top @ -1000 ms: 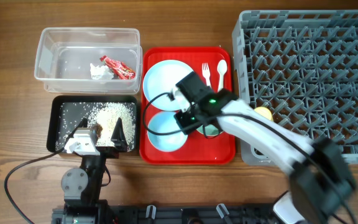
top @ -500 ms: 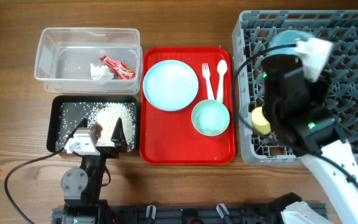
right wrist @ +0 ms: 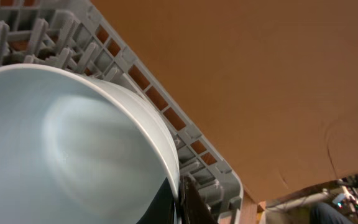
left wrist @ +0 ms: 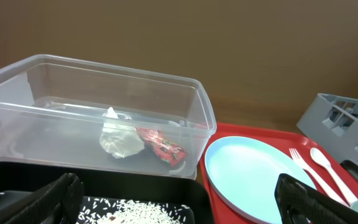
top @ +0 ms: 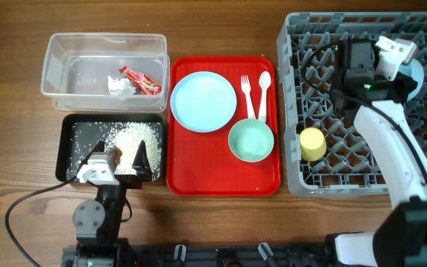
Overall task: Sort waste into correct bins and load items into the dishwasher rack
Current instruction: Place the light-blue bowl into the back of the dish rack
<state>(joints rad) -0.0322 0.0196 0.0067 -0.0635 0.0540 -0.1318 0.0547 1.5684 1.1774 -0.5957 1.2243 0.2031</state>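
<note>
Right wrist view: we log small light blue bowl [right wrist: 61, 124] filling left of frame, rim clamped between right gripper [right wrist: 180, 198] fingers at bottom centre. Dishwasher rack [right wrist: 36, 31] pegs just behind bowl. Overhead: bowl at upper right of frame, over rack. Left gripper [top: 121, 150] fingers apart, over black tray [top: 80, 133], lower left.
</note>
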